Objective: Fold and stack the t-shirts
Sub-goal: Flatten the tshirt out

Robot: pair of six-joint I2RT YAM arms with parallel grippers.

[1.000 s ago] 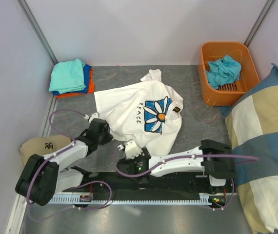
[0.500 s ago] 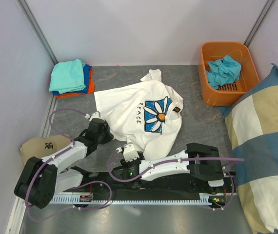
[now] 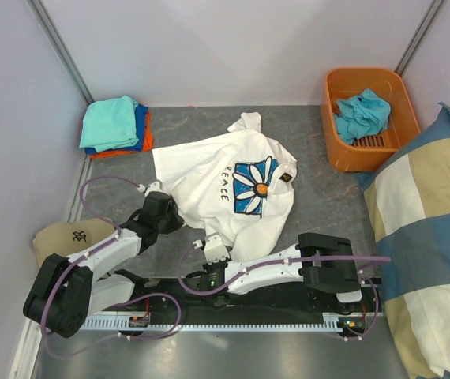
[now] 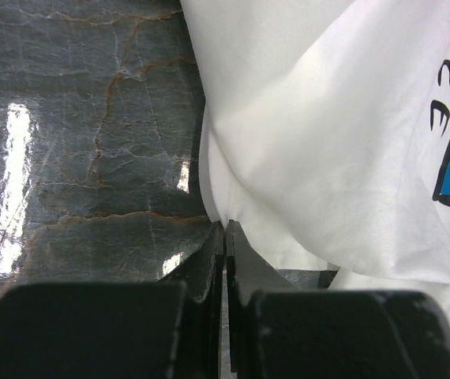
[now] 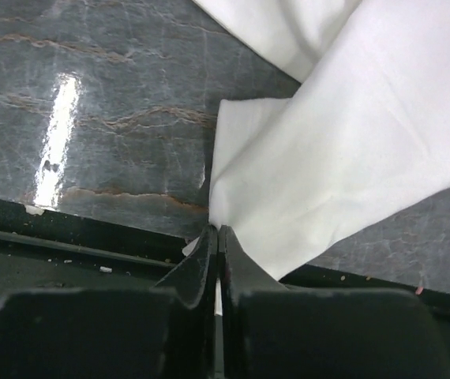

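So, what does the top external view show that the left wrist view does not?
Only the top external view shows the folded stack in the far left corner, the orange basket holding a crumpled teal shirt, the tan cap and the striped cushion. Only the left wrist view shows, from close by, the left fingers shut on the edge of the white t-shirt. Both show this t-shirt with its dark lettering, and the grey table.
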